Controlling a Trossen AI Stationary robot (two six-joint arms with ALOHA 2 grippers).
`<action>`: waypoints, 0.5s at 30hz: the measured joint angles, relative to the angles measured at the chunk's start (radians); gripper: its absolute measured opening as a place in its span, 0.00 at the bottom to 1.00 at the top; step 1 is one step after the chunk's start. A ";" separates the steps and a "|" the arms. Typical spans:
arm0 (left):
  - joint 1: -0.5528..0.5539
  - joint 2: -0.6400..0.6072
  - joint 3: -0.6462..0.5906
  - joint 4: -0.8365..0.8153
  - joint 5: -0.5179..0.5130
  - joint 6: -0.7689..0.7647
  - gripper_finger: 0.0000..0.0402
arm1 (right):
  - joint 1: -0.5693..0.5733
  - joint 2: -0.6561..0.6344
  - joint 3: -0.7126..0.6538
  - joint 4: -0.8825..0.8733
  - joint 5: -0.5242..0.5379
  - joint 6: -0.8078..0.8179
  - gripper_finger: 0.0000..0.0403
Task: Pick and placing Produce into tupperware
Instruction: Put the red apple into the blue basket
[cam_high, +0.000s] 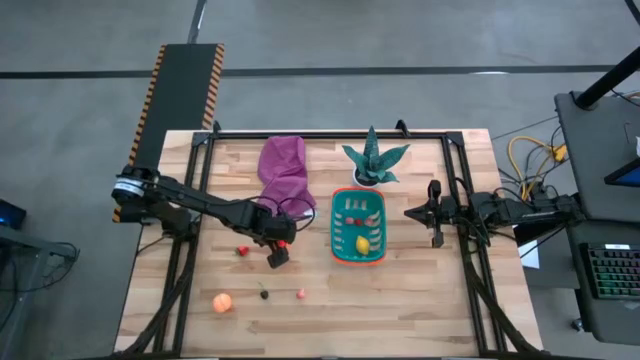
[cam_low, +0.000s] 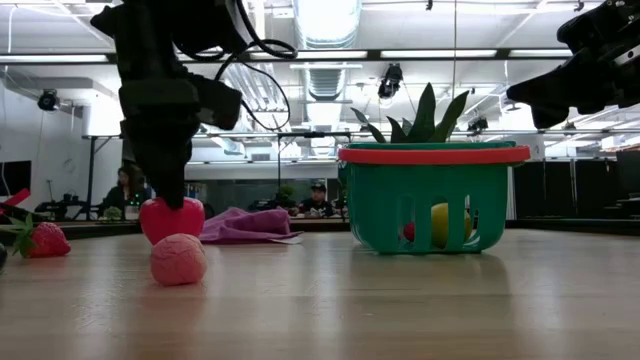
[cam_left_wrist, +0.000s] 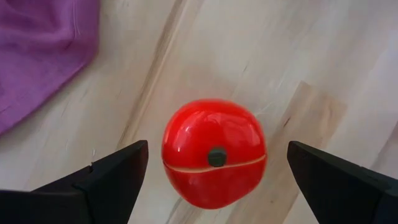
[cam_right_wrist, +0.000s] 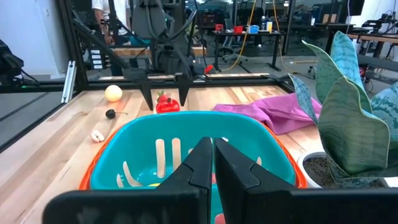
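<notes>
We hover the left claw (cam_left_wrist: 214, 171) over the red toy fruit (cam_left_wrist: 213, 160).

Its fingers stand spread wide to either side of the fruit, holding nothing, so we judge a grasp is being lined up. The fruit sits on the counter (cam_high: 420, 300) near the purple cloth (cam_high: 284, 168) and to the left of the teal basket (cam_high: 337, 228), which already holds a lemon (cam_high: 361, 244). Our right claw (cam_right_wrist: 212, 163) waits pinched shut and empty beside the basket.
</notes>
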 joint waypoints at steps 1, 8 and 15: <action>0.000 0.005 0.000 0.000 0.000 0.000 0.92 | 0.000 0.000 0.000 0.000 0.000 0.000 0.02; 0.000 0.045 -0.001 0.002 -0.007 0.000 0.92 | 0.000 0.000 0.000 0.000 0.000 0.003 0.02; 0.000 0.099 -0.001 0.011 -0.007 -0.008 0.92 | 0.000 0.000 0.000 0.000 0.000 0.003 0.02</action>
